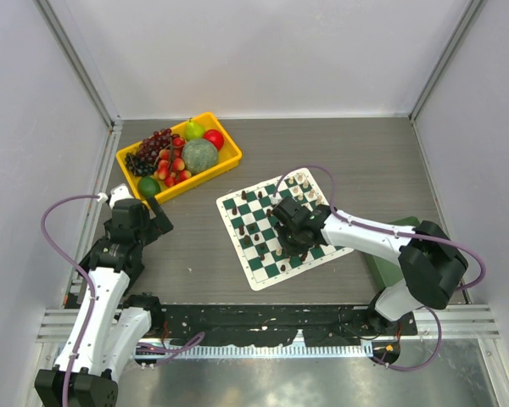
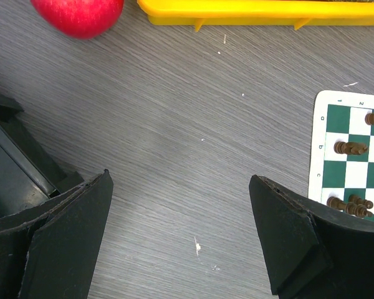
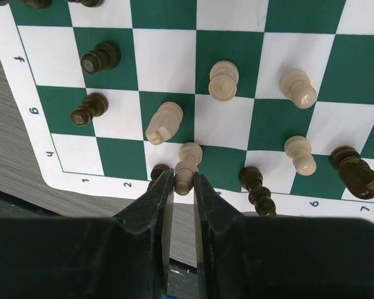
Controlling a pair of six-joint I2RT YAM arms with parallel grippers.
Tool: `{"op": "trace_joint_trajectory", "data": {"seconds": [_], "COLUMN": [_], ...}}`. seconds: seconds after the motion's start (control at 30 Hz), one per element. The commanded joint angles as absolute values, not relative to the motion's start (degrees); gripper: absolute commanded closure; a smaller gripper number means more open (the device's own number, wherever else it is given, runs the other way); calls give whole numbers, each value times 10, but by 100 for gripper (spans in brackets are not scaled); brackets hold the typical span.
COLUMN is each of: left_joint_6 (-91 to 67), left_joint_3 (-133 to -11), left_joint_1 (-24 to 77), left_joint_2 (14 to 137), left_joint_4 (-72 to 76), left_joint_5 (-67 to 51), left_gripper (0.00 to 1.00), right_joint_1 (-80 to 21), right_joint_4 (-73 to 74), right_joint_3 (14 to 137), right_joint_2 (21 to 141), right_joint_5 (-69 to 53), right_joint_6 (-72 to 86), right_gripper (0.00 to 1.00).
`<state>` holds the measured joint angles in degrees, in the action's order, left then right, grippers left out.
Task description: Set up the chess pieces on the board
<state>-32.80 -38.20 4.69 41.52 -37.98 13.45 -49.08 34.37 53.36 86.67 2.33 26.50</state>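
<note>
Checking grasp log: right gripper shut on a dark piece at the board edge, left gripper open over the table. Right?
No: the piece in the right gripper is cream, not dark; the right wrist view shows it. Rest holds: board edge, left gripper open over the table.

Right arm (image 1: 365,236) extended, fingers (image 3: 154,208) seemingly pinched nearly together; left fingers (image 2: 68,240) spread wide.

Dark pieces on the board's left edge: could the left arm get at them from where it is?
Probably yes: the left gripper is open, and only bare table lies between it and those dark pieces.
</note>
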Motion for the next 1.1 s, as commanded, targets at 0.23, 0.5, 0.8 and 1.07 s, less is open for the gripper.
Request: {"op": "trace_joint_trajectory", "data": {"seconds": [0.23,0.5,0.8,1.07], "left_joint_6": [-327,-326,-329,-328], "left_joint_3": [-385,-387,-388,-390], "left_joint_1": [44,44,44,44], "left_joint_2": [418,417,417,414], "left_joint_4": [-359,-359,-358,-359], "left_joint_5": [132,129,124,127], "left_gripper": [1,1,1,1], "right_joint_1": [-493,-418,-271,-193], "right_joint_4": [399,420,406,343], "right_joint_3": [604,598,545,526], "right_joint_2": [788,717,689,747], "right_joint_5": [59,76,62,58], "right_joint_6": [250,238,207,196], "right_gripper": [86,87,87,87]}}
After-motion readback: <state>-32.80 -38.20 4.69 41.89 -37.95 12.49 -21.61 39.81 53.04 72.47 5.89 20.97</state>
